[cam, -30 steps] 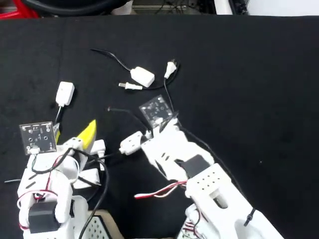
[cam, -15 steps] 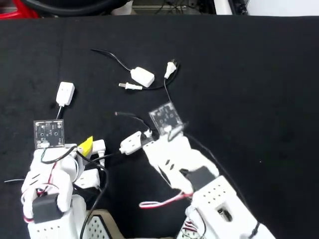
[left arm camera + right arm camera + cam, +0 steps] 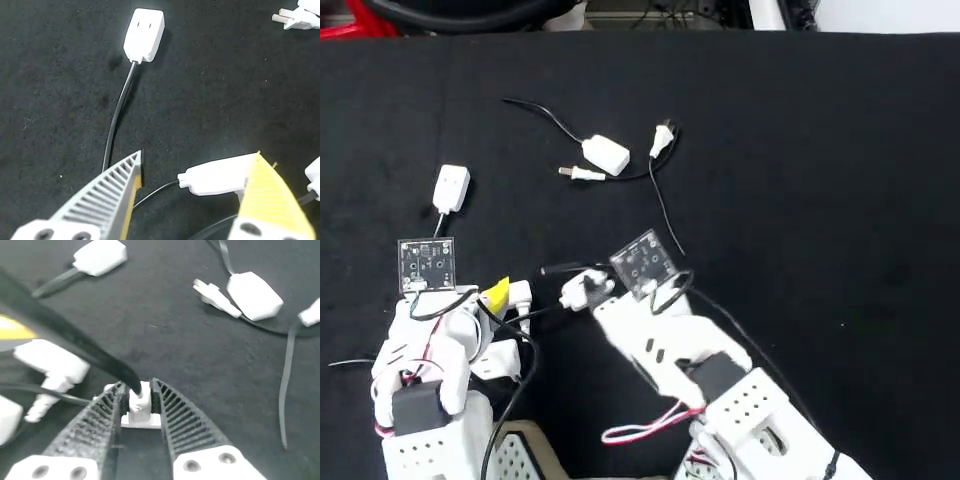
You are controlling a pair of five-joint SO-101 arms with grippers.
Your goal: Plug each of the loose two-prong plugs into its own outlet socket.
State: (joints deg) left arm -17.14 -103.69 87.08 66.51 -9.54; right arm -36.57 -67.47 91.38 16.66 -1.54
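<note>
the held plug is clamped between the fingers of the right gripper, near the middle of the table. its black cord is seen running out over the top. since a second ago this arm has been turned a little, and the plug has been kept in the grip. it is judged that the plug is being lined up for a socket, but no socket is met yet.

just left of it, a socket with a near plug in it is seen right beside the yellow finger of the left gripper. these fingers are held wide apart, so nothing is gripped there. the left arm has been swung a little right and tipped down.

farther off, the left socket is lying free with its two slots showing. far in the middle, a far socket is lying with a loose plug just beside it and a last plug to the right. the near plug is already pushed in.
</note>
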